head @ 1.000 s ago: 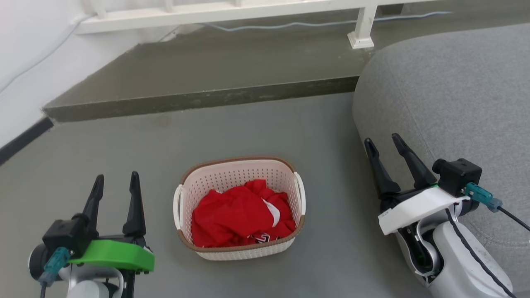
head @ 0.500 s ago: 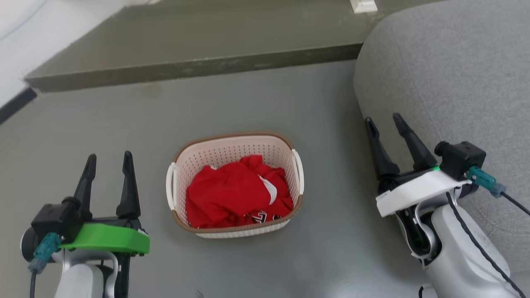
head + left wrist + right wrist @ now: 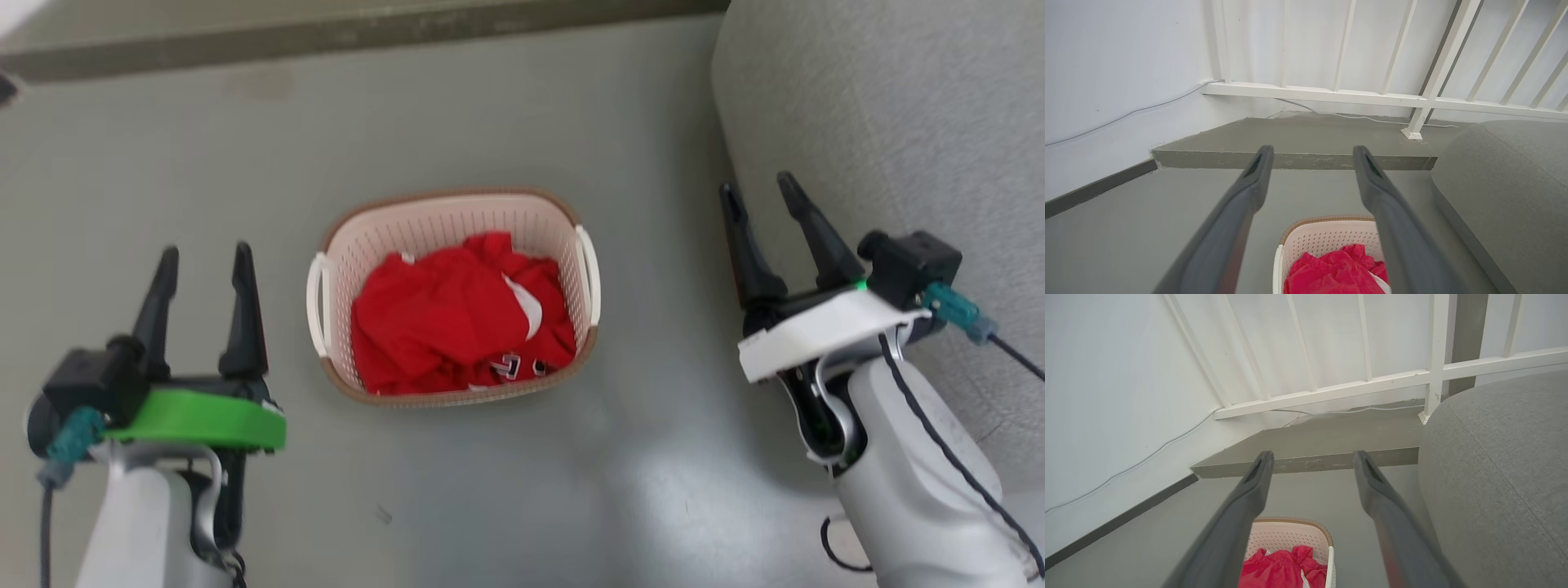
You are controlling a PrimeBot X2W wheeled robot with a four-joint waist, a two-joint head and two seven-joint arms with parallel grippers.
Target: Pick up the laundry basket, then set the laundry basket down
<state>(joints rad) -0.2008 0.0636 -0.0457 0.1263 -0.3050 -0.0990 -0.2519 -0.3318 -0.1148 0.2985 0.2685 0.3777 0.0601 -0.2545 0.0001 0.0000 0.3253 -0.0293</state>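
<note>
The laundry basket (image 3: 424, 224) stands on the grey floor in the middle of the head view, cream-white with perforated walls, a brown rim and white loop handles on both sides. Red clothing (image 3: 457, 322) lies bunched inside it. My left gripper (image 3: 204, 255) is open, left of the basket and apart from it. To the basket's right my right gripper (image 3: 758, 186) stands open, beside the grey sofa. The left wrist view shows the basket (image 3: 1327, 237) low between my left gripper (image 3: 1310, 151) fingers; the right wrist view shows the basket (image 3: 1290, 535) below my right gripper (image 3: 1312, 455).
A grey sofa (image 3: 898, 122) fills the right side, close to my right arm. A raised concrete step (image 3: 1290, 157) runs across behind the basket, with a white railing (image 3: 1372, 96) and a cable above it. A white wall (image 3: 1106, 81) closes the left.
The head camera has tilted downward, so the railing has slid out of the picture and the step up to its top edge. Basket and both open grippers keep their places relative to each other.
</note>
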